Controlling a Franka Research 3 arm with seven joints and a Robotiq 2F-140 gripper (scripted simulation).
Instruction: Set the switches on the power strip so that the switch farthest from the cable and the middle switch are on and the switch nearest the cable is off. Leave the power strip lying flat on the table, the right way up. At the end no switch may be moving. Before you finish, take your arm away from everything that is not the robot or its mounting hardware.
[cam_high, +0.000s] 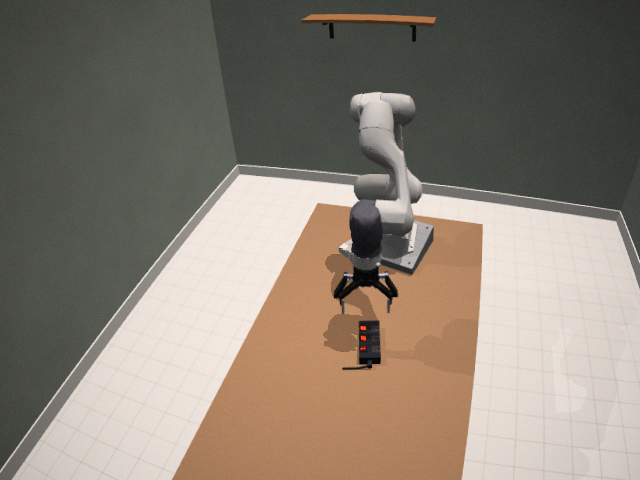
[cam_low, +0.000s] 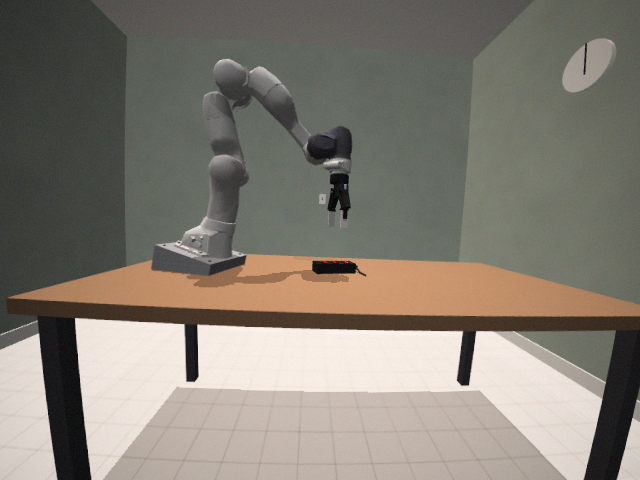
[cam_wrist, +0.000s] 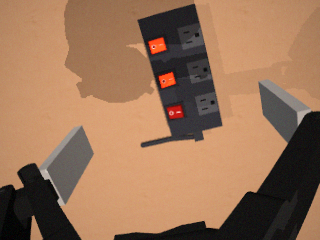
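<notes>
The power strip (cam_wrist: 182, 74) lies flat and right way up on the table (cam_high: 289, 413), a little ahead of the arm's base (cam_high: 421, 248), with its cable (cam_wrist: 170, 140) leaving the end that points toward six o'clock in the top view. In the wrist view its three switches run in a column: the far switch (cam_wrist: 158, 46) and the middle switch (cam_wrist: 167, 80) glow bright orange, while the switch nearest the cable (cam_wrist: 175, 112) shows a darker red, so it looks to differ from the other two, though which colour means on cannot be told for sure. The gripper (cam_low: 337, 223) hangs well above the strip with its fingers spread as wide as they go and nothing between them. If a press is needed, one fingertip should come straight down on the correct half of a single rocker, lightly, so the neighbouring switch is not tipped and the strip does not slide or flip. There is ample room: bare wood lies on every side of the strip, the table edges at three and nine o'clock are well apart from it, and nothing else stands near.
</notes>
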